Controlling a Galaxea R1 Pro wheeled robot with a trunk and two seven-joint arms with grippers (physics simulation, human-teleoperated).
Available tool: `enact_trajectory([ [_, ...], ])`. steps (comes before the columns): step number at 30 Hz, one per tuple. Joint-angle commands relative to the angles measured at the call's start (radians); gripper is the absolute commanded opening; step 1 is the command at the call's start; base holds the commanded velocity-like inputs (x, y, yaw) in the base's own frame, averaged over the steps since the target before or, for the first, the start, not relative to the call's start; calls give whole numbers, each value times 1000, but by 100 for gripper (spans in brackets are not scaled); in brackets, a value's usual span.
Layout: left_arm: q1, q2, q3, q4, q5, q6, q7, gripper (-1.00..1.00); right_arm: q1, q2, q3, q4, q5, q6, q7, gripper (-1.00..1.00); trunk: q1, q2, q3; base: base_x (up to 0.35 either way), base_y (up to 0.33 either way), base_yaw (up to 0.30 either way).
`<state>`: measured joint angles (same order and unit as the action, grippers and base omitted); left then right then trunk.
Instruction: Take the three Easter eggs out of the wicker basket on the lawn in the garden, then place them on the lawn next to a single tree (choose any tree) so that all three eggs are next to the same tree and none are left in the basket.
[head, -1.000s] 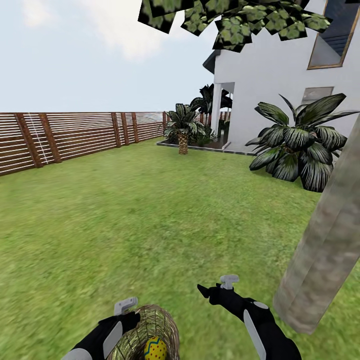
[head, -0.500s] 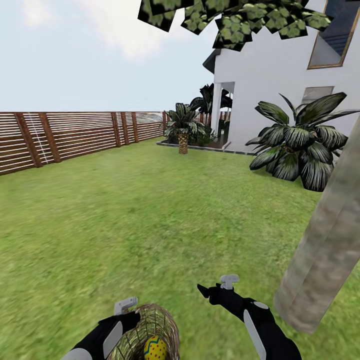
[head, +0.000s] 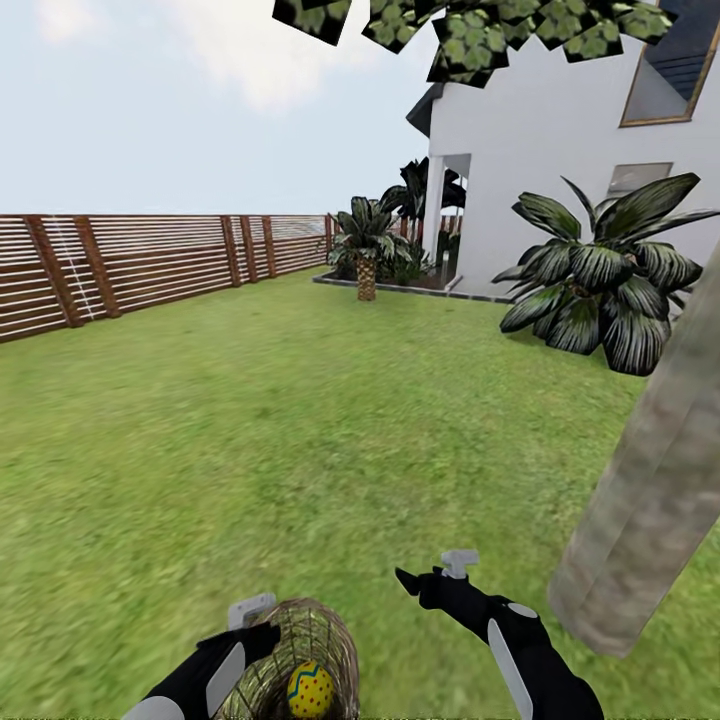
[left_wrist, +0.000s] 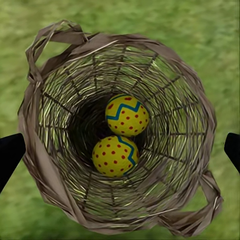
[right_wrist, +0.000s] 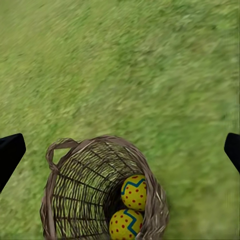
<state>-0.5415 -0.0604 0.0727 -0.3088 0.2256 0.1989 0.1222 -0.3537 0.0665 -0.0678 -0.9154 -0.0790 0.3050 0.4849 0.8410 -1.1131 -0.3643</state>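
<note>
Outdoors, a wide bright green lawn (head: 300, 420) holds a thick mottled grey-brown tree trunk (head: 650, 500). Nearby, a tan open-weave wicker basket (left_wrist: 117, 135) contains two visible yellow red-dotted Easter eggs (left_wrist: 127, 115): likely light, hard, slippery; grip around the middle. Both end effectors gape wide, empty.

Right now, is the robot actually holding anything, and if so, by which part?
Nothing is held. The left gripper is open above the wicker basket, its fingers spread wide of the rim. The right gripper hangs open over the lawn.
</note>
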Motion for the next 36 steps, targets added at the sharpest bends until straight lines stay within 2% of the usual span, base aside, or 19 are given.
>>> enact_trajectory([
  [1,0,-1,7,-3,3,6,2,100,-1,1,-4,-1,-8,9,4,100,4,-8,-6,0,0,0],
  [21,-1,-2,6,-4,-3,-16,16,100,-1,1,-4,-1,-8,9,2,100,81,-148,-101,0,0,0],
  [28,-1,-4,6,-20,-3,-21,73,100,-1,1,-4,-1,-8,9,1,100,107,-197,-135,0,0,0],
  [36,-2,-4,5,-27,-4,-24,84,100,-1,1,-4,-1,-8,9,1,100,138,-253,-173,0,0,0],
])
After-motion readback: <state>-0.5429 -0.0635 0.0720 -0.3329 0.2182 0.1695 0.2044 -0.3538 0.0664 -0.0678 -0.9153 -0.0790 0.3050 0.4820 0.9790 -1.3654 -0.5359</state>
